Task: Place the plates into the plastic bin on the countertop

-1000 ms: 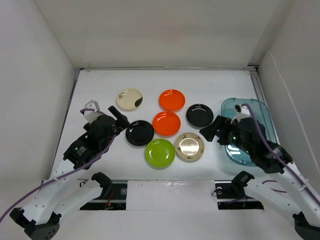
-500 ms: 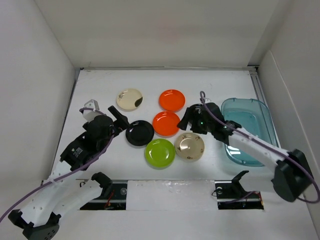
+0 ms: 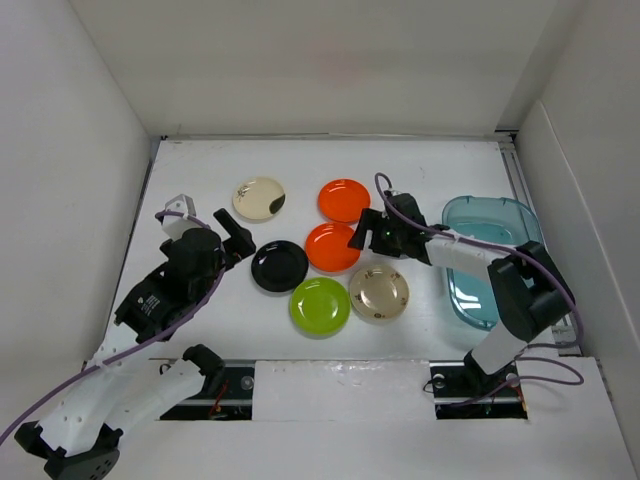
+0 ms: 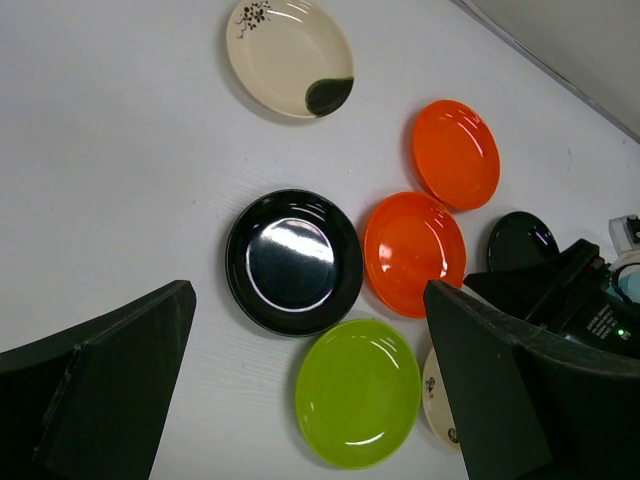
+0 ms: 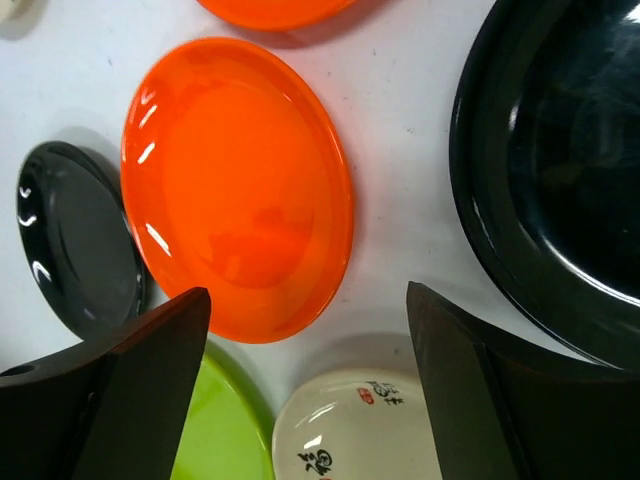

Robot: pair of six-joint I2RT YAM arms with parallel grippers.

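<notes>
Nothing is done yet: the bin (image 3: 497,222) looks empty and all seven plates (image 3: 319,306) lie on the bench (image 3: 200,170). The left hand (image 3: 240,238) and right hand (image 3: 362,233) hover near them, fingers apart, empty.

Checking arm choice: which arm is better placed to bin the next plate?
Likely right: the right hand is open over an orange plate, the bin beside that arm; the left hand is far from it.

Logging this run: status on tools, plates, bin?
Left tool open, empty. Right tool open, beside black plate. Bin holds nothing visible. Nothing in the way.
</notes>
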